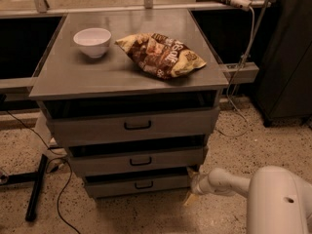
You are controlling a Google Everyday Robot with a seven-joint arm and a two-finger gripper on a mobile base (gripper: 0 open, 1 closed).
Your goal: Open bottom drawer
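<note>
Camera view: a grey metal table (68, 74) with three drawers stacked under its top, seen from above and in front. On the top sit a white bowl (92, 42) and, to its right, a crumpled snack bag (161, 54).

The bottom drawer (112, 187) is the lowest and narrowest of the three. It sits just above the speckled floor (273, 130), beneath the middle drawer (170, 158) and the widest top drawer (87, 129). Its small black loop handle (144, 185) is at the centre of the front panel.

The robot's pale arm (229, 182) reaches in low from the right. Its pincer (191, 194) is near the floor, just beside the right end of the bottom drawer's front and well to the right of the handle. It does not appear to hold anything. It is fully open.

Progress, as a judgement: the task looks barely begun. The bottom drawer seems fully pushed in, its front set back under the middle drawer, and the handle is untouched. What remains is bringing the pincer across to the handle, taking hold of it, and pulling the drawer out.

Orientation: the drawer's front panel faces the camera. Its long axis runs left to right, level with the floor. The handle lies along that same line. The drawer would slide out towards the viewer, at right angles to its front.
</note>
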